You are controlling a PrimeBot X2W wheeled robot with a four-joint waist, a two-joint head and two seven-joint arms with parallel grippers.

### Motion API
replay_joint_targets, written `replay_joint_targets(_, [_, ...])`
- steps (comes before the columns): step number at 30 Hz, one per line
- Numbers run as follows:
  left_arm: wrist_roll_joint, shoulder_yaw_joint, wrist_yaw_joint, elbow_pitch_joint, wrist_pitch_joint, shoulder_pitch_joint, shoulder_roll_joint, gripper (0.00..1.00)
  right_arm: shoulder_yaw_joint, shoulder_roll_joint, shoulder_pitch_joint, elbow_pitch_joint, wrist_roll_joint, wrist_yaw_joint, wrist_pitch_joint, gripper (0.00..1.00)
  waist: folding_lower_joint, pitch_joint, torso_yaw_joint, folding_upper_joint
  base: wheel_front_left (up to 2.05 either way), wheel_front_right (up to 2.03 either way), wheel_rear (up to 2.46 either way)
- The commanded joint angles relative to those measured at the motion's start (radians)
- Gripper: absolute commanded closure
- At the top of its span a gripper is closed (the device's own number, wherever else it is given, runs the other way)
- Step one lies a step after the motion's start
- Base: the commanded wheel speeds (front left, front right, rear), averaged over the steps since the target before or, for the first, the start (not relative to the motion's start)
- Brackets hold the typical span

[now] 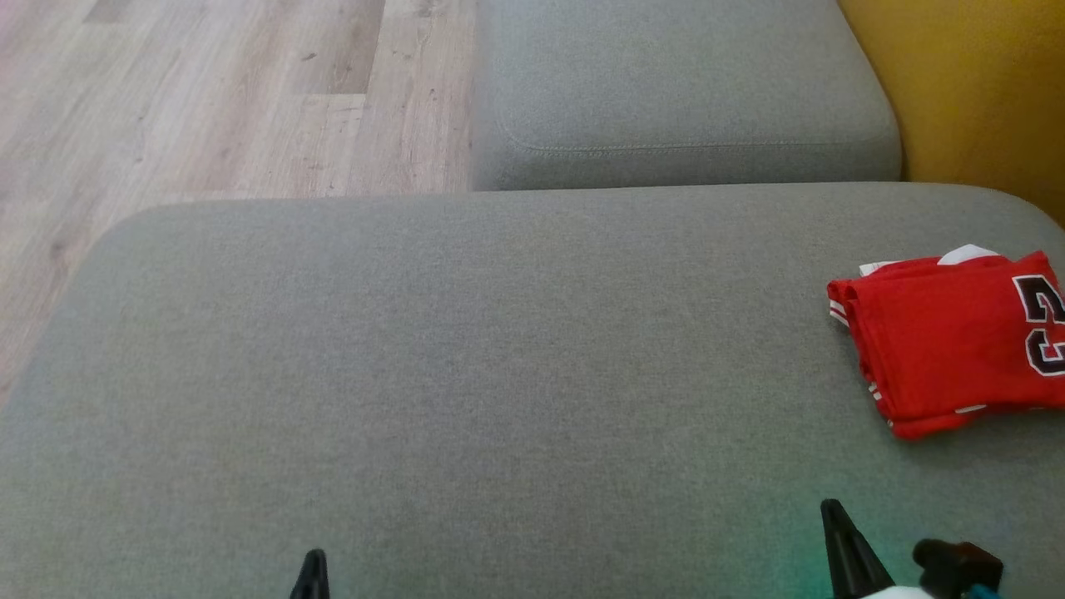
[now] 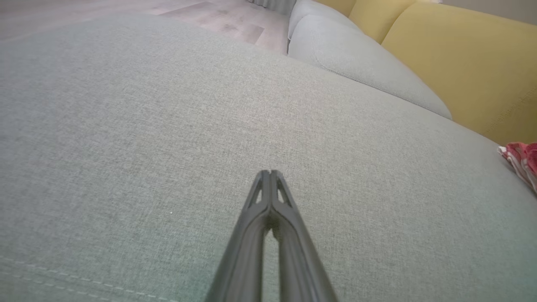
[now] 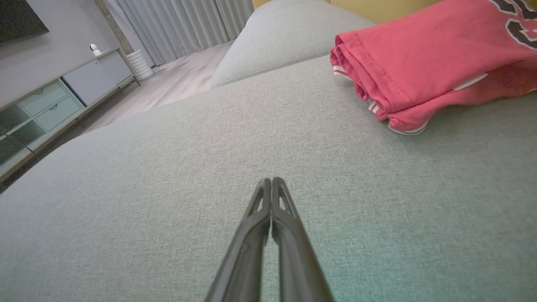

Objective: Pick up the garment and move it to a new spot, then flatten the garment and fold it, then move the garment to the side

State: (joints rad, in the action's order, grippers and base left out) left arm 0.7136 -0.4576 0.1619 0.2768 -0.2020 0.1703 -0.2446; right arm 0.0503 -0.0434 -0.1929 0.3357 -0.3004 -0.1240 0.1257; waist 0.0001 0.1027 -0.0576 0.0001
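Note:
A red garment [image 1: 948, 341] with dark numerals and white trim lies folded at the right side of the grey sofa seat [image 1: 466, 374]. It also fills the upper right of the right wrist view as the garment [image 3: 423, 63], and a corner of the garment [image 2: 522, 161] shows at the right edge of the left wrist view. My left gripper [image 2: 270, 173] is shut and empty, low over bare seat fabric, its tip [image 1: 314, 556] at the bottom of the head view. My right gripper [image 3: 271, 180] is shut and empty, its tip [image 1: 829, 504] below and left of the garment, apart from it.
A second grey cushion [image 1: 682, 91] lies beyond the seat, with a yellow backrest [image 1: 973, 91] at the right. Wooden floor [image 1: 208, 100] runs along the far left. A low cabinet [image 3: 50, 109] and curtains [image 3: 180, 25] stand across the room.

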Motion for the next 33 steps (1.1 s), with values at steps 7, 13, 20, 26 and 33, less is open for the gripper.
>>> replay_joint_targets(7, [0.063,0.053,-0.023,-0.027,0.020,-0.058,0.006,1.00,-0.016,-0.003,0.066,-0.038,-0.093,-0.001,-0.013,1.00,0.0000,-0.006,0.004,-0.0001,0.00,0.00,0.00])
replay_joint_targets(13, [0.118,0.086,-0.040,-0.026,0.039,-0.073,0.018,1.00,-0.025,-0.004,0.081,-0.041,-0.174,-0.001,-0.027,1.00,0.0000,-0.013,0.007,-0.0001,0.00,0.00,0.00])
replay_joint_targets(20, [0.173,0.119,-0.058,-0.027,0.057,-0.087,0.029,1.00,-0.034,-0.005,0.096,-0.045,-0.253,-0.002,-0.041,1.00,0.0000,-0.019,0.011,-0.0001,0.00,0.00,0.00])
replay_joint_targets(26, [0.220,0.147,-0.073,-0.028,0.073,-0.099,0.039,1.00,-0.041,-0.006,0.109,-0.048,-0.322,-0.002,-0.053,1.00,0.0000,-0.025,0.014,-0.0001,0.00,0.00,0.00])
replay_joint_targets(33, [0.268,0.176,-0.088,-0.028,0.089,-0.112,0.049,1.00,-0.049,-0.006,0.122,-0.051,-0.391,-0.002,-0.066,1.00,0.0000,-0.030,0.017,-0.0001,0.00,0.00,0.00])
